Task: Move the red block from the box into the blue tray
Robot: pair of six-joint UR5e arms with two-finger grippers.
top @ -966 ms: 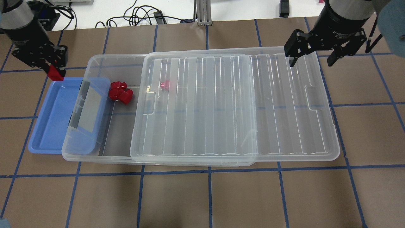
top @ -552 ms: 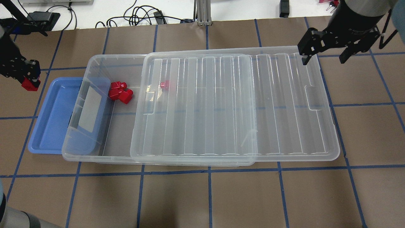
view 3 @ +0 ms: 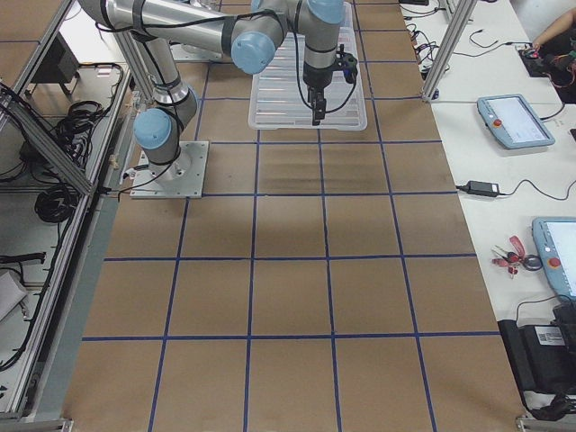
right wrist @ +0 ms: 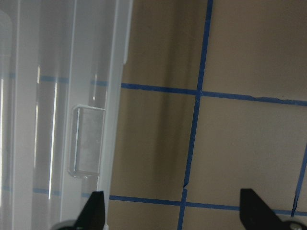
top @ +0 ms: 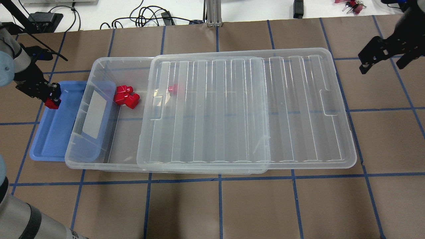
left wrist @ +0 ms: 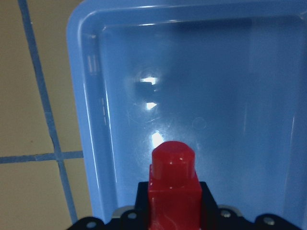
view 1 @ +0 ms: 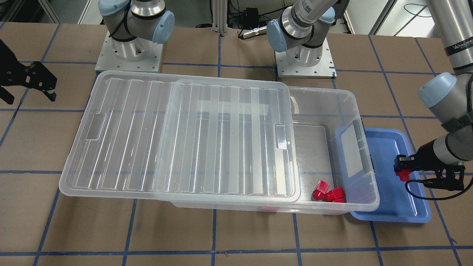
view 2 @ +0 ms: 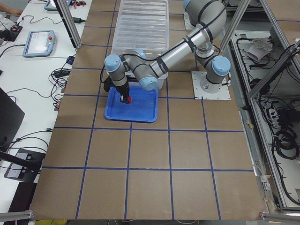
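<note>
Left gripper (top: 50, 99) clamps red block (left wrist: 173, 191) over blue tray (top: 53, 132), upper left of overhead view, close to rim. Released here, block may bounce out. Right gripper (top: 383, 64) spread wide, moving.

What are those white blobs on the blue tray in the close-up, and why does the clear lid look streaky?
Left wrist view: reflected glare on the glossy blue tray. Overhead view: ribs of the lid catch light as pale stripes.
</note>
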